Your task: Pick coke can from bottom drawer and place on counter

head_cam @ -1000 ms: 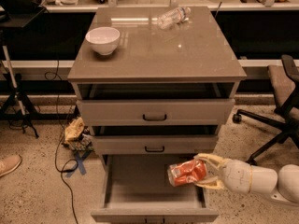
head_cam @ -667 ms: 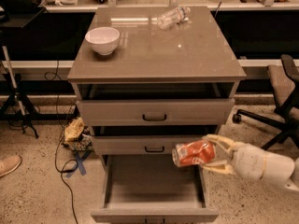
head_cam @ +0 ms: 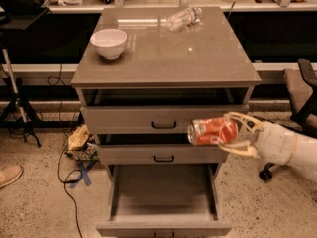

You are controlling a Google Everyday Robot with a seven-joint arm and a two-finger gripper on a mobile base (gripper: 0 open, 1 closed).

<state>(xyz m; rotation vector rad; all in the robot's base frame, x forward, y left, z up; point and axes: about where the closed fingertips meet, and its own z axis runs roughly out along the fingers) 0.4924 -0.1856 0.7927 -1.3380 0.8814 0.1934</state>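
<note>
My gripper [head_cam: 233, 133] comes in from the right and is shut on the red coke can [head_cam: 213, 131], held on its side with the silver top to the left. It hangs in front of the right end of the top drawer's face, above the pulled-out bottom drawer [head_cam: 163, 192], whose inside shows no objects. The grey-brown counter [head_cam: 168, 58] is above and behind the can.
A white bowl [head_cam: 109, 42] stands at the counter's left and a clear plastic bottle [head_cam: 183, 18] lies at its back. The two upper drawers are slightly open. Cables and clutter [head_cam: 79, 140] lie on the floor at left; an office chair [head_cam: 302, 98] is at right.
The gripper has lifted the can from just above the bottom drawer up to the height of the top drawer's face.
</note>
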